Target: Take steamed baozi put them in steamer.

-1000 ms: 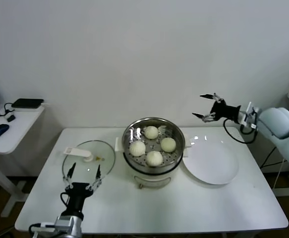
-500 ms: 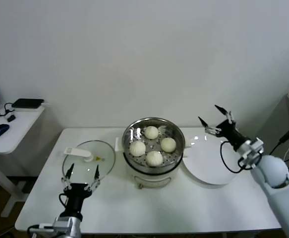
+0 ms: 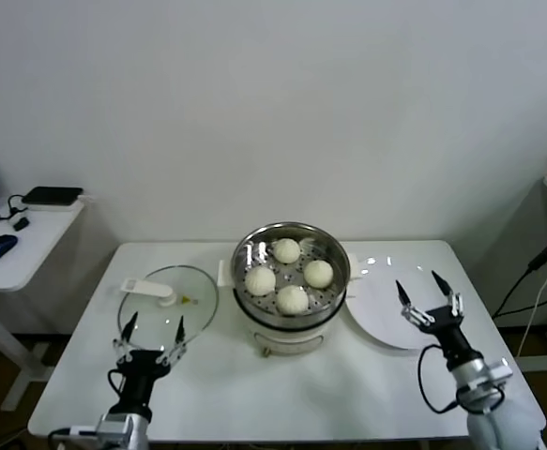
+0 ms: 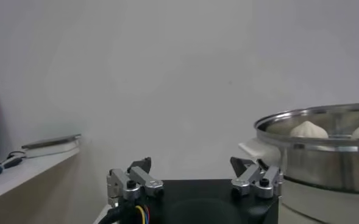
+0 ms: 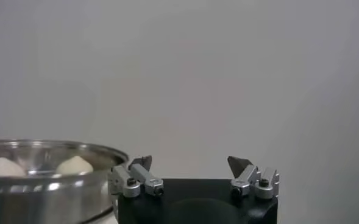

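Several creamy white baozi [image 3: 293, 298] lie inside the shiny steel steamer [image 3: 334, 246] on its white pot base at the table's middle. My right gripper [image 3: 428, 298] is open and empty, high at the front right, over the near edge of the white plate [image 3: 386, 323]. My left gripper [image 3: 153, 330] is open and empty at the front left, by the glass lid [image 3: 151, 309]. The steamer rim [image 4: 316, 119] with two bun tops shows in the left wrist view, and the steamer [image 5: 51, 176] also shows in the right wrist view.
The white plate is bare, right of the steamer. The flat glass lid with a white handle [image 3: 146, 287] lies left of it. A side table [image 3: 10, 267] with a mouse stands at the far left. A white wall is behind.
My right arm has swung from high near the back wall down and toward the front, ending still high over the plate's near edge, still open. The left gripper has barely moved.
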Controlling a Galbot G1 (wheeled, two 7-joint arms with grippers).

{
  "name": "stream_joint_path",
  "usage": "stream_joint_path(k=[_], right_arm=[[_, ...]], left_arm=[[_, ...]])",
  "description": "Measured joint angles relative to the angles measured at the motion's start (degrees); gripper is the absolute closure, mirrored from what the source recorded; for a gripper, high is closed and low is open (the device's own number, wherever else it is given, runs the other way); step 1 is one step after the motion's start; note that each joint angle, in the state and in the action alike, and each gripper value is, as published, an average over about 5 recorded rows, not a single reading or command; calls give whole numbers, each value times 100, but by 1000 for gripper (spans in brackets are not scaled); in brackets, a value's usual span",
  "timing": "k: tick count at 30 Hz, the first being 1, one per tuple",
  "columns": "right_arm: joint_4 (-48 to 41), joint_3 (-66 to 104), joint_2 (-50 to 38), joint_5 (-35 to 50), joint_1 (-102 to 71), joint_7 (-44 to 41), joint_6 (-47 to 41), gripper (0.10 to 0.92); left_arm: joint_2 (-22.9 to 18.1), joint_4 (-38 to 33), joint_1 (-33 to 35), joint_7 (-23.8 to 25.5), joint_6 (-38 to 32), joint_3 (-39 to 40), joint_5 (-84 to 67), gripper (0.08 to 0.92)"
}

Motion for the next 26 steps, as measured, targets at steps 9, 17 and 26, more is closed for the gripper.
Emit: stream_joint_path(k=[9, 17, 26], right_arm=[[173, 39, 434, 23, -760, -23, 230, 203], [228, -58, 607, 36, -1063, -92, 324, 203], [259, -130, 665, 52, -1183, -145, 337, 203]], left_arm=[[1, 14, -10, -20, -63, -62, -126, 177], [2, 43, 5, -24, -79, -99, -158, 177], [2, 110, 29, -19, -101, -120, -174, 177]])
